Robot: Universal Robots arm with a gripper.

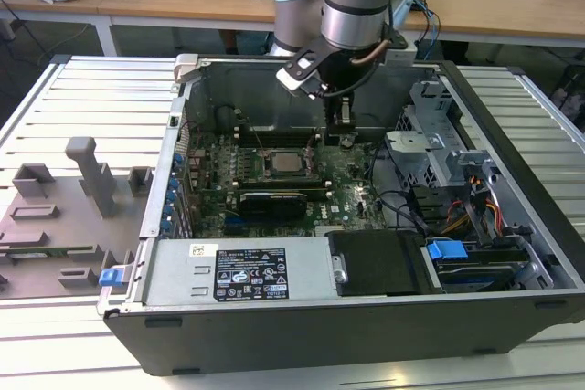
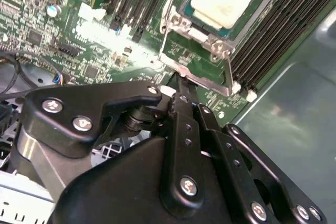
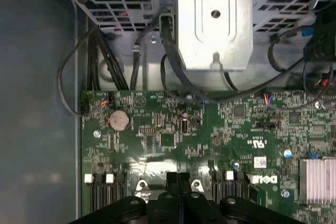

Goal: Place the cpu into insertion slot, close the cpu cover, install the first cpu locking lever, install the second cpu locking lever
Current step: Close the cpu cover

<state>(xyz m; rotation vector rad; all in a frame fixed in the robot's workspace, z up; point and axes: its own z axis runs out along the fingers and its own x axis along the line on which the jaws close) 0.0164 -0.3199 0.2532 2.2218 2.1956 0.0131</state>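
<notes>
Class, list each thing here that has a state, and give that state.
cpu: seated on the motherboard, metal top up.
cpu cover: raised open beside the cpu.
pincer: shut, tip by the cpu cover's edge.
computer case: open, lying on its side.

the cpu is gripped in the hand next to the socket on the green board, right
Not quite: the cpu lies in the socket. The hand is next to the socket on the green board, as the second wrist view shows.
</notes>
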